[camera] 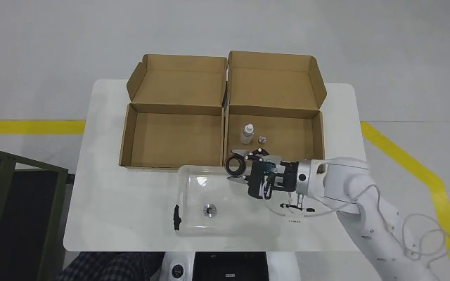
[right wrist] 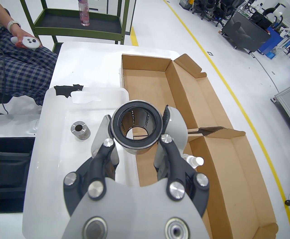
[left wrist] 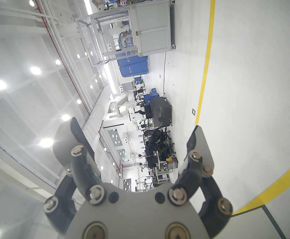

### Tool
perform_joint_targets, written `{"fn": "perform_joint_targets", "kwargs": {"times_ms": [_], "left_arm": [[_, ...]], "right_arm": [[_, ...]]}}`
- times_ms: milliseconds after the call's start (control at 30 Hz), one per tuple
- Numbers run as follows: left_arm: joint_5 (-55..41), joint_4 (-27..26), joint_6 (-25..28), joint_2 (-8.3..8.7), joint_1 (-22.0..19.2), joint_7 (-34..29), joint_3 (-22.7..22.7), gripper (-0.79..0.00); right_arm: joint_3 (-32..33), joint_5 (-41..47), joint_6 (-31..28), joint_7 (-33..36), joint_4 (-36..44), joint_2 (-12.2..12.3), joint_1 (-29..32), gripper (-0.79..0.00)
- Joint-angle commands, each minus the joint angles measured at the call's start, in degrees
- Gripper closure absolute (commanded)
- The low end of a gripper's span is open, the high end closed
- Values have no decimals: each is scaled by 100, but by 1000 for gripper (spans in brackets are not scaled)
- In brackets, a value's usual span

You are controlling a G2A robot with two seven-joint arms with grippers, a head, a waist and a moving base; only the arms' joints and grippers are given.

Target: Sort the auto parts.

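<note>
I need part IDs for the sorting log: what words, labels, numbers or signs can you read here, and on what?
Nothing is readable enough to quote.
Bearing in the right tool: no marking visible.
Metal cylinder in the clear tray: no marking.
Pink bottle on the green shelf: label print, too small to read.
Blue cabinet, left wrist view: white logo, too small to read.
Cardboard boxes: plain.

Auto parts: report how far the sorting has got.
Done: a white bottle and small metal part lie in one cardboard box. In hand: the right arm's jaws grip a black-rimmed bearing. Left: a metal cylinder sits in the clear tray.
</note>
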State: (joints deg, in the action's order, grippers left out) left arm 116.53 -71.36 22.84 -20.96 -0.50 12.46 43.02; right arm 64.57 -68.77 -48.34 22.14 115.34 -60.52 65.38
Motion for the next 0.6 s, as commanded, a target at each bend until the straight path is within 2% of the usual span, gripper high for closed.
{"fn": "perform_joint_targets", "kwargs": {"times_ms": [0, 567], "left_arm": [[0, 0, 0, 0, 0, 0, 0, -785], [0, 0, 0, 0, 0, 0, 0, -785]], "right_arm": [[-111, -78, 73, -40, -110, -23, -119, 0], [-1386, -361, 575, -331, -1640, -435, -1737, 0]]}}
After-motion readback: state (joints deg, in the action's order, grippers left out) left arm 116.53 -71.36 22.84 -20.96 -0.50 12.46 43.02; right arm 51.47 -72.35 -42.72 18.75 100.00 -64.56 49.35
